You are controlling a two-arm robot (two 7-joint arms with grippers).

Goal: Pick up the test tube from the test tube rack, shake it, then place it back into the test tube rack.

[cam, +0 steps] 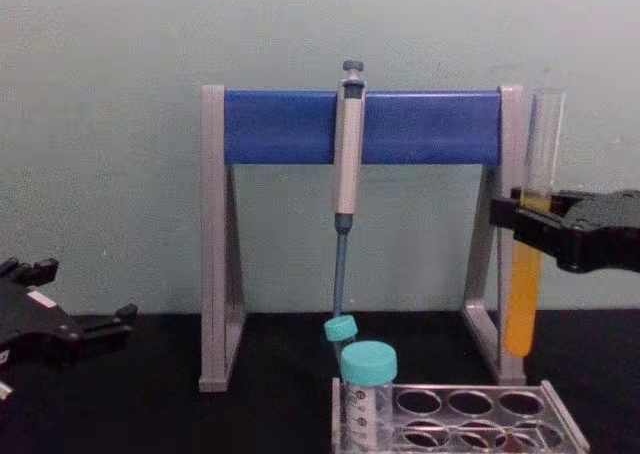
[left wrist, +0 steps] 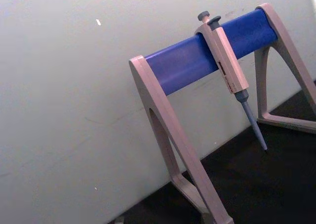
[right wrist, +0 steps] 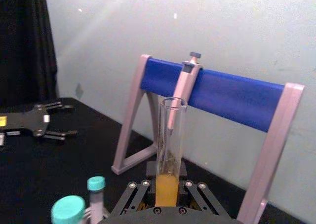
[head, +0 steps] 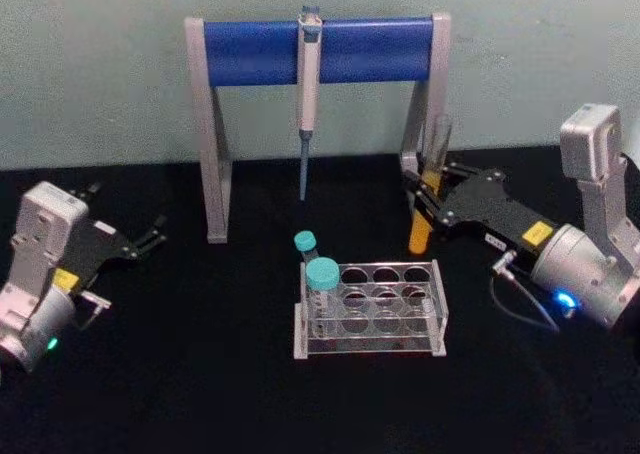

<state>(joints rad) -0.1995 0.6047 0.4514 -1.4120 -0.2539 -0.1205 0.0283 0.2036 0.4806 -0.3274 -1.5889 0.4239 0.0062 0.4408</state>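
The test tube, tall clear glass with orange-yellow liquid in its lower half, hangs in the air behind the rack's right end, almost upright. My right gripper is shut on its middle; in the chest view the black fingers clamp the test tube beside the stand's right leg. The right wrist view looks forward at the test tube from just above my right gripper. The clear test tube rack stands at the table's centre. My left gripper rests open at the far left.
Two teal-capped vials stand in the rack's left end. Behind is a grey-and-blue pipette stand with a pipette hanging from its bar. The black table has free room on both sides of the rack.
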